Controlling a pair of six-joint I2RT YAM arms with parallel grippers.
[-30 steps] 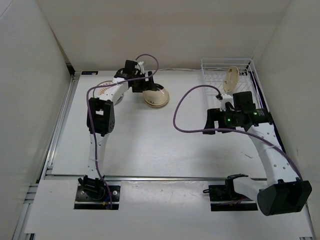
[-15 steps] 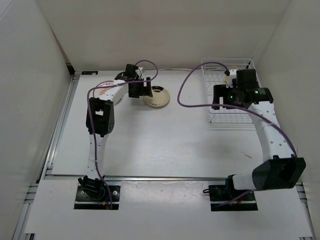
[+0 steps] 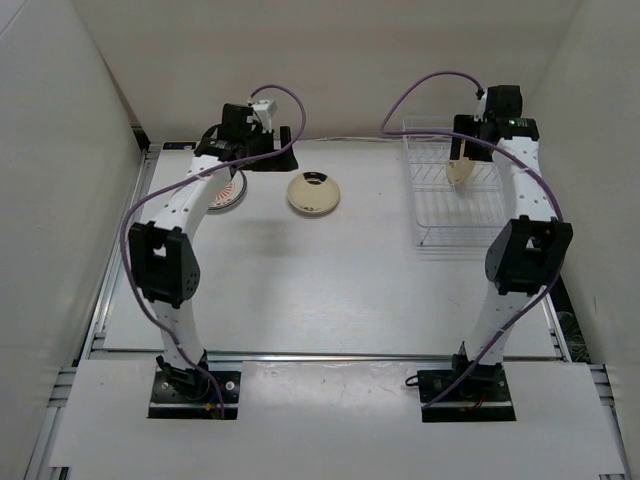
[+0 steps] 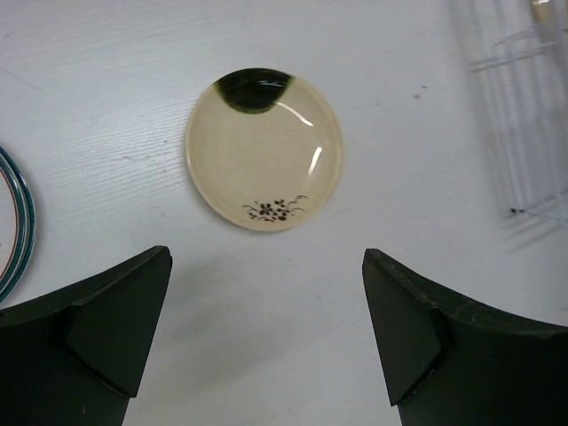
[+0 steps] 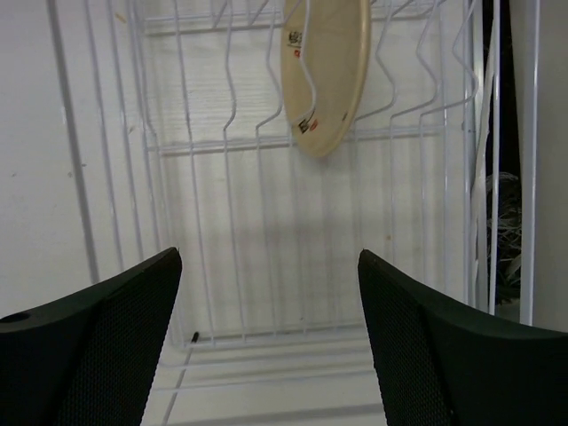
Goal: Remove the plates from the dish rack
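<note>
One cream plate point(image 5: 324, 71) stood on edge in the dish rack point(image 5: 191, 146), just ahead of my right gripper point(image 5: 268, 275) and slightly to its right, rim toward me, so the right arm was far nearer. Its jaws stood wide apart, holding and touching nothing. My left gripper point(image 4: 266, 275), equally spread and empty, hung over the flowered plate point(image 4: 264, 149) lying flat.

A cream round plate point(image 4: 264, 149) lies on the bench point(image 4: 106, 106) before the left pincer point(image 4: 266, 266); a second cream plate point(image 5: 324, 75) stands in the white wire rack point(image 3: 456, 243) before the right pincer point(image 5: 268, 257).
</note>
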